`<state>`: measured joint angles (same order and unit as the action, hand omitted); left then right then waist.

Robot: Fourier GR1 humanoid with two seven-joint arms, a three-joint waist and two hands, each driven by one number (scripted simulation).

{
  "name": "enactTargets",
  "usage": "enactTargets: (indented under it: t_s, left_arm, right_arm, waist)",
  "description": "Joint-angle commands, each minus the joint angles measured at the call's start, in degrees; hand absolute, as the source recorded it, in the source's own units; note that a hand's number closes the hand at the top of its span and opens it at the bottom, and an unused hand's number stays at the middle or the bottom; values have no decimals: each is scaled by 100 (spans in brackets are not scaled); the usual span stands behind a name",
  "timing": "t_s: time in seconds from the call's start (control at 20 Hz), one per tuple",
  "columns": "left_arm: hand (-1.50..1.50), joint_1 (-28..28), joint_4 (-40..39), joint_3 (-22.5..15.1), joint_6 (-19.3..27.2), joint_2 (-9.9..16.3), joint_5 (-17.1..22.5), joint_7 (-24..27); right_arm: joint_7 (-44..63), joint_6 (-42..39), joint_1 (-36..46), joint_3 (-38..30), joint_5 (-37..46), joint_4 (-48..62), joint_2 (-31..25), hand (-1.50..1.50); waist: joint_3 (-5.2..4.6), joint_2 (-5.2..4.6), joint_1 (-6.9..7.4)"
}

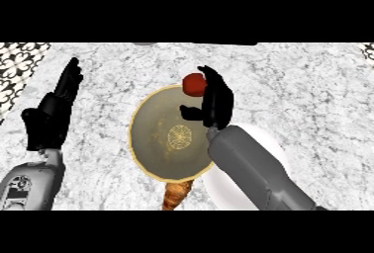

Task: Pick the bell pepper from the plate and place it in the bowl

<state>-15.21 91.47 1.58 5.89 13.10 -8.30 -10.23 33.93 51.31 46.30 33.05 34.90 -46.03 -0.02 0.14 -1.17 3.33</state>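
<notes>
the bowl sits in the middle of the counter. the bell pepper is at the bowl's far edge, touching the right hand, which is over the bowl's right side. the plate is just right of the bowl. a croissant pokes out at the bowl's near edge. the left hand is well left of the bowl.

A single head view looks steeply down, fairly close, on the marble counter, forearms entering from its lower edge.

Grey smooth forearms w/ black left hand & right hand.
</notes>
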Motion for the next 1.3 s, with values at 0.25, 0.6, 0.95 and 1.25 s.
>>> enactTargets:
  t_s: [0.25, 0.6, 0.95, 1.25]
  left_arm:
    - [0, 362, 18, 43, 107, -51, -154, 278]
    - [0, 455, 346, -32, 250, -222, -288, -196]
    - [0, 295, 25, 276, 51, -16, -127, 14]
    - [0, 465, 535, 27, 91, -195, -344, -255]
  right_arm:
    - [-2192, 359, -91, -737, -1653, -151, 2, -150]
    - [-2778, -396, -1508, -945, -2251, -1828, -320, -150]
    - [-3422, -889, -3518, -557, -2641, -4095, -849, -150]
    - [-4032, -1428, -4564, -492, -2858, -4687, -1159, -150]
  waist:
    - [-8, 83, -196]
    - [-11, 146, -382]
    - [-13, 149, -448]
    - [-11, 127, -351]
